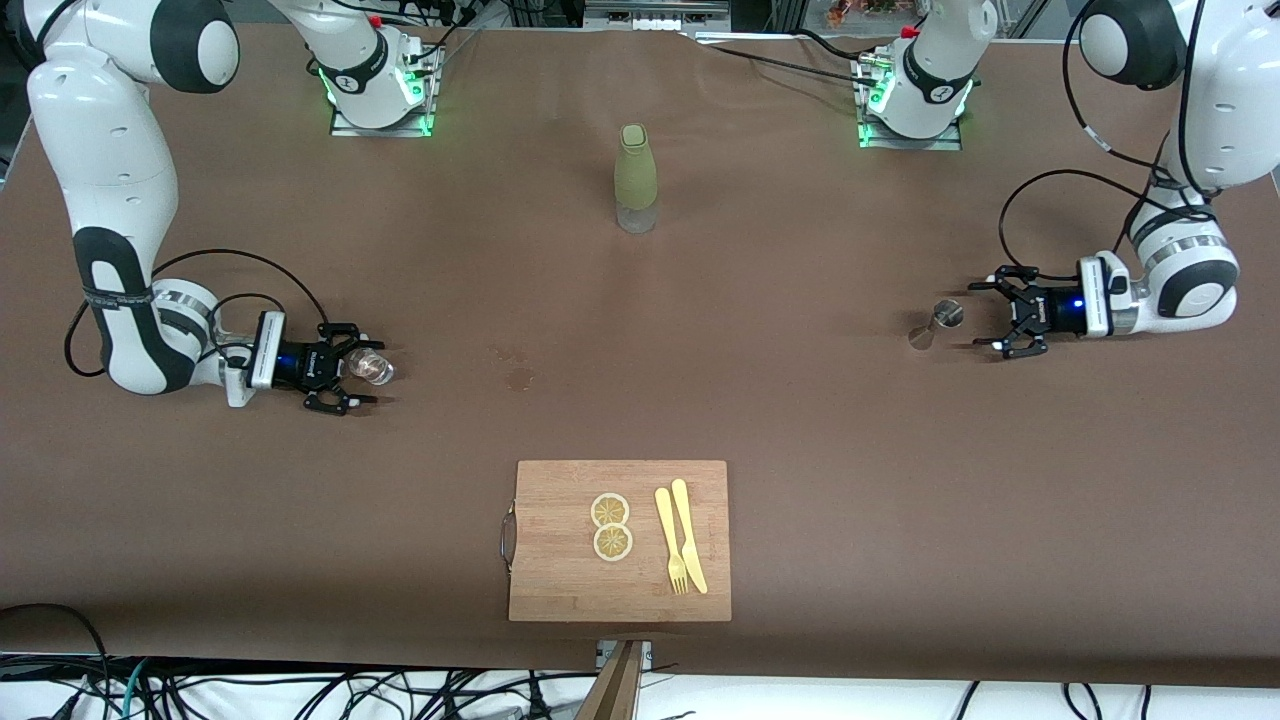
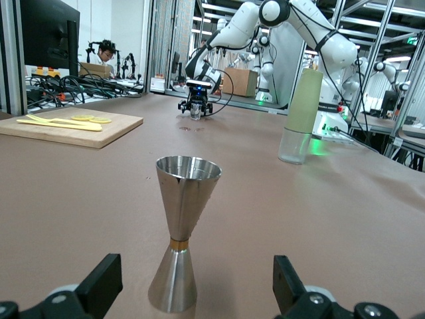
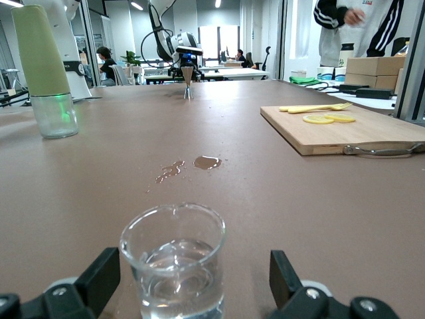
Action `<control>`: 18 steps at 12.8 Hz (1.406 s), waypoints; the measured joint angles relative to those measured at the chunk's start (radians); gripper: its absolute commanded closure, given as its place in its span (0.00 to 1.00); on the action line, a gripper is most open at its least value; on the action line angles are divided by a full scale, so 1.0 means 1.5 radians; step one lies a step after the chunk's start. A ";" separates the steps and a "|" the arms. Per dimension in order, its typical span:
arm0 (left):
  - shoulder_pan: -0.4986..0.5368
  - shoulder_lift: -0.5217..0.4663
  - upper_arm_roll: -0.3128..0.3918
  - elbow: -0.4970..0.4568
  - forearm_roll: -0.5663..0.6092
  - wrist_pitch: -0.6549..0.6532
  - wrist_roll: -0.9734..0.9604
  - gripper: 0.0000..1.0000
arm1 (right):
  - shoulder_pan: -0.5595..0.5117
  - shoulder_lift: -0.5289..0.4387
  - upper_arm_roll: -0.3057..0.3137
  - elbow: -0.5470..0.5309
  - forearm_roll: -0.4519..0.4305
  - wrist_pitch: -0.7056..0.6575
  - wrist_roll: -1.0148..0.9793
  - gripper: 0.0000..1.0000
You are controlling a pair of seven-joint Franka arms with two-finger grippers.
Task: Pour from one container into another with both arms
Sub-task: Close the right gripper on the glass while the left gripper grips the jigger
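Your two grippers sit low at the table's two ends, both spread wide.
Right gripper flanks the tumbler (water inside); left gripper faces the upright jigger.

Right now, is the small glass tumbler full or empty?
Partly full: the glass tumbler stands upright with clear liquid in its lower half, seen in the right wrist view.

Lit evenly and brightly from overhead, with soft short shadows on the brown table. Glinted green at both arm bases. Blurred at the finger pads in both wrist views; sharp elsewhere.
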State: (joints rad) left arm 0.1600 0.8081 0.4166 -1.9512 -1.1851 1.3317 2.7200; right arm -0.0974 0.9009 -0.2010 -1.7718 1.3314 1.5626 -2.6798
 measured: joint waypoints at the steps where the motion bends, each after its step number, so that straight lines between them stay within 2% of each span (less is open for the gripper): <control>1: -0.004 0.009 -0.004 -0.002 -0.010 0.000 0.004 0.00 | 0.000 0.000 0.002 0.000 0.000 0.000 0.000 0.01; 4: -0.009 0.020 -0.019 -0.004 -0.016 0.000 0.008 0.00 | 0.001 0.003 0.011 0.000 0.000 -0.001 0.000 0.02; 6: -0.015 0.020 -0.021 -0.004 -0.021 0.000 0.009 0.00 | 0.004 0.005 0.016 0.000 0.000 -0.001 0.000 0.10; 7: -0.018 0.020 -0.021 -0.004 -0.023 0.000 0.009 0.00 | 0.005 0.006 0.017 0.000 0.000 -0.001 0.000 0.20; 8: -0.020 0.020 -0.021 -0.004 -0.025 0.000 0.010 0.00 | 0.005 0.007 0.017 0.000 0.000 -0.001 0.000 0.40; 9: -0.023 0.020 -0.021 -0.004 -0.027 0.000 0.010 0.00 | 0.005 0.007 0.017 0.000 0.000 -0.001 0.000 0.53; 10: -0.026 0.020 -0.024 -0.004 -0.032 0.001 0.011 0.00 | 0.005 0.007 0.017 0.000 0.000 -0.001 0.000 0.63; 12: -0.029 0.020 -0.033 -0.004 -0.034 0.003 0.011 0.00 | 0.005 0.007 0.017 0.000 0.000 -0.001 0.000 0.72; 14: -0.031 0.020 -0.037 -0.004 -0.036 0.008 0.011 0.07 | 0.005 0.007 0.017 0.000 0.000 -0.002 0.000 0.75; 18: -0.031 0.020 -0.037 -0.004 -0.036 0.013 0.011 0.07 | 0.005 0.005 0.017 0.005 0.001 -0.009 0.021 0.75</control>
State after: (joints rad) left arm 0.1133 0.8377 0.3613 -1.9573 -1.2388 1.3509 2.7368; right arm -0.0894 0.9083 -0.1753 -1.7637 1.3329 1.5497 -2.6487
